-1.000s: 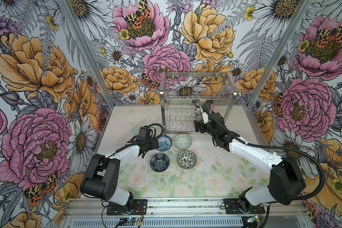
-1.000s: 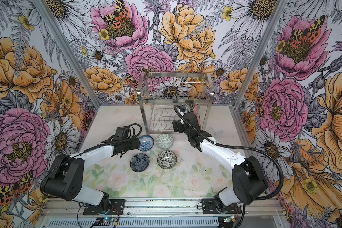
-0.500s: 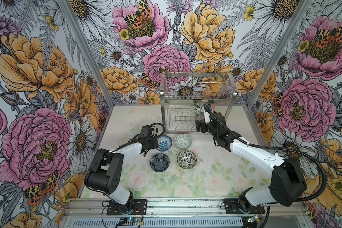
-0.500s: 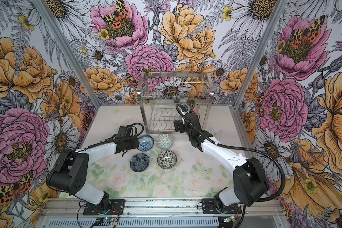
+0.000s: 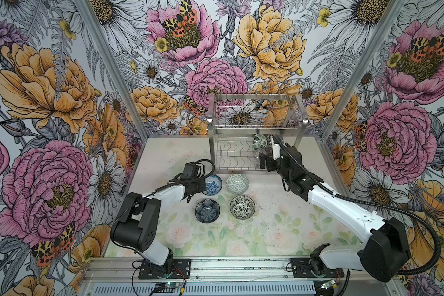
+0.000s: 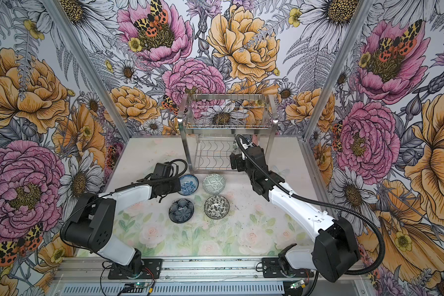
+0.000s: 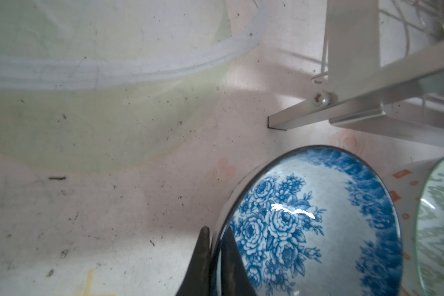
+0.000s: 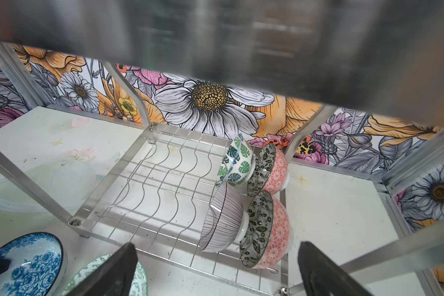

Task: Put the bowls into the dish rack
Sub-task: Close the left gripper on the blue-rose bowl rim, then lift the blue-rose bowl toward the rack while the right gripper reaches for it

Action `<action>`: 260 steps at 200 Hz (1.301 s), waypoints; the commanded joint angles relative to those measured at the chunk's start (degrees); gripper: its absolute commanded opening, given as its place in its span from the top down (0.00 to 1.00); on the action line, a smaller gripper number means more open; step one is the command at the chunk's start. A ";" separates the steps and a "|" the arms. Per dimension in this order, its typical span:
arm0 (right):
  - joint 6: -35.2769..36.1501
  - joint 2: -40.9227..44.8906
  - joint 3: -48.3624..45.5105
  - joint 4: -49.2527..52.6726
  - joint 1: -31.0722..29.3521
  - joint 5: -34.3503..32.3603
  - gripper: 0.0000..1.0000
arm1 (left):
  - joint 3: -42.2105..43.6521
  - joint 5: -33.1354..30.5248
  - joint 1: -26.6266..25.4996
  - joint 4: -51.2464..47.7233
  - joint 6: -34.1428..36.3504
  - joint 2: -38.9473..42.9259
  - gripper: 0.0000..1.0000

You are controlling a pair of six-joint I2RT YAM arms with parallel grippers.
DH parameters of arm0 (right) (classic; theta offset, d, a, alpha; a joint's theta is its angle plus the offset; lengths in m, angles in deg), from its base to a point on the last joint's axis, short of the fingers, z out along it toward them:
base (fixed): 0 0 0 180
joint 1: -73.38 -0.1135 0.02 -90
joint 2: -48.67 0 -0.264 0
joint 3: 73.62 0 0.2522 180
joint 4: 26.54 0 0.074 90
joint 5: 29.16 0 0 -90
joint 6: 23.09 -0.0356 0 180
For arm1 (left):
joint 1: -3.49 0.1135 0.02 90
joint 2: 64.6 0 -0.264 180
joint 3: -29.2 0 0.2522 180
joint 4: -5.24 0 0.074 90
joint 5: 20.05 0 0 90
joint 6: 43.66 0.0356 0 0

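Stretching low and nearly level over the surface (image 5: 267, 230), the left arm bends its wrist down to the blue rose bowl (image 7: 318, 230). The left gripper (image 7: 213, 239) is clamped on that bowl's near rim, one finger inside and one outside. The bowl lies straight ahead of the gripper, close to a front leg of the dish rack (image 5: 255, 127).

The right arm climbs from its base toward the middle, and its wrist is at the front of the rack's lower tier. The right gripper (image 8: 215, 247) stands spread wide and holds nothing.

Four bowls stand on edge in the lower tier's wavy dividers, just ahead of the right gripper. They are a striped bowl (image 8: 224, 220) and a nearer pink bowl (image 8: 267, 230), with a green leaf bowl (image 8: 237, 160) and a farther pink bowl (image 8: 272, 169) beyond them. The upper basket holds no bowls in either top view.

Three bowls rest upright on the surface near the left gripper. The green-patterned bowl (image 5: 237, 182) is just beside the held one. The dark flower-shaped bowl (image 5: 207, 211) and the black-and-white floral bowl (image 5: 242, 206) sit closer to the arm bases.

Only the right wrist view shows all four racked bowls, because the arm hides most of them from above. The left wrist view plainly shows a pale circle printed on the surface off to the gripper's side.
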 commanded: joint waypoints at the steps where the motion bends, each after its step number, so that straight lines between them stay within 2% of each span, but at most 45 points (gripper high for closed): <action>1: -0.98 1.87 -0.29 1.09 0.47 -0.84 0.00 | -1.40 -1.74 -0.13 -0.99 1.24 2.33 1.00; 37: -1.32 2.68 -0.23 2.06 0.43 -0.32 0.00 | -1.42 -4.14 -0.13 -3.87 2.59 7.90 1.00; 94: -2.81 4.19 0.13 4.49 0.44 2.65 0.00 | -3.21 -8.68 -1.21 -9.10 6.17 21.54 1.00; 142: -5.71 5.37 0.61 6.21 0.25 7.38 0.00 | -6.11 -14.40 -10.11 -9.51 10.74 30.01 1.00; 204: -10.46 9.59 -1.43 7.69 -0.98 10.74 0.00 | -9.97 -17.56 -19.00 -6.69 10.16 26.75 1.00; 260: -16.07 12.34 -2.76 8.94 -4.93 12.14 0.00 | -11.32 -19.12 -22.54 -1.19 7.00 19.28 1.00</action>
